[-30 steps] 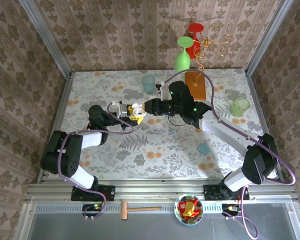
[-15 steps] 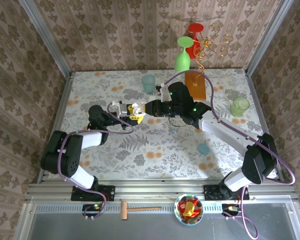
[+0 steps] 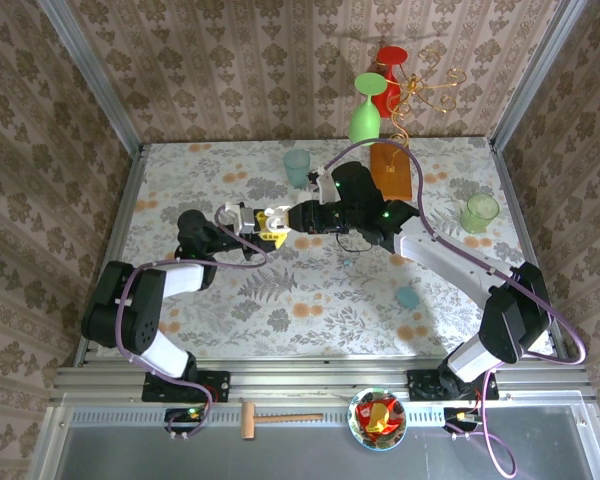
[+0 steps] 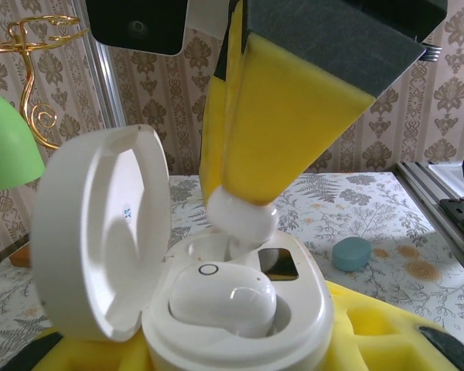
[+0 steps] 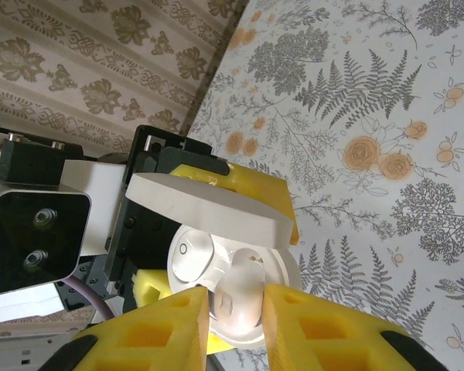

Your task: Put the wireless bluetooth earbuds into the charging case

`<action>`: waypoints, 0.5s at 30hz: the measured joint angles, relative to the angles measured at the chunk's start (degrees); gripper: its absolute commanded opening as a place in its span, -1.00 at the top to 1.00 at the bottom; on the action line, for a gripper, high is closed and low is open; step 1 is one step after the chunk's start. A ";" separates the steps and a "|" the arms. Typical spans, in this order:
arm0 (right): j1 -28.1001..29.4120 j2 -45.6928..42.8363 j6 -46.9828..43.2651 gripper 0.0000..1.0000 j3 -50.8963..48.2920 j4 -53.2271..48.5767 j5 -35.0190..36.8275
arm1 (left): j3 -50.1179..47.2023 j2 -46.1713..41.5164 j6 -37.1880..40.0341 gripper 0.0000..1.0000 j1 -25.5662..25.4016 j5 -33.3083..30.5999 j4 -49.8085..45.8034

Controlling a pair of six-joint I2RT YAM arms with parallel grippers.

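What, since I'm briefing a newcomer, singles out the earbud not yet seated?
Over the middle of the floral table, the left gripper holds an open white charging case. One earbud lies seated inside; the second earbud hangs above the other well, between the right gripper's yellow pads.

The charging case (image 4: 313, 308) is smooth, glossy white plastic, as are the seated earbud (image 4: 223, 297) inside it and the upper earbud (image 4: 242, 218) just above it. Above the case, pads (image 4: 286, 116) of the right gripper (image 5: 236, 308) are matt yellow foam.

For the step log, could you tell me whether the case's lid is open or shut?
Open: the lid stands swung up beside the case, baring one seated earbud.
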 measured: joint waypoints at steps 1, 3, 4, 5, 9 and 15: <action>0.00 0.00 -0.13 0.46 0.11 -0.04 0.00 | 0.00 0.00 0.00 0.52 0.00 0.00 0.00; 0.00 0.00 -0.17 0.45 0.20 -0.17 0.00 | 0.00 0.00 0.00 0.52 -0.02 0.00 0.00; 0.00 -0.02 -0.17 0.43 0.22 -0.24 0.00 | 0.00 0.00 0.00 0.52 -0.04 0.00 0.00; 0.00 0.00 -0.17 0.41 0.24 -0.26 0.00 | 0.00 0.00 0.00 0.52 -0.04 0.00 0.00; -0.02 -0.02 -0.50 0.28 0.28 -0.26 0.02 | 0.00 0.00 0.02 0.52 -0.04 -0.02 0.00; -0.07 -3.23 -2.47 0.09 -3.43 0.85 1.64 | -0.02 0.00 0.92 0.52 0.44 -0.48 0.39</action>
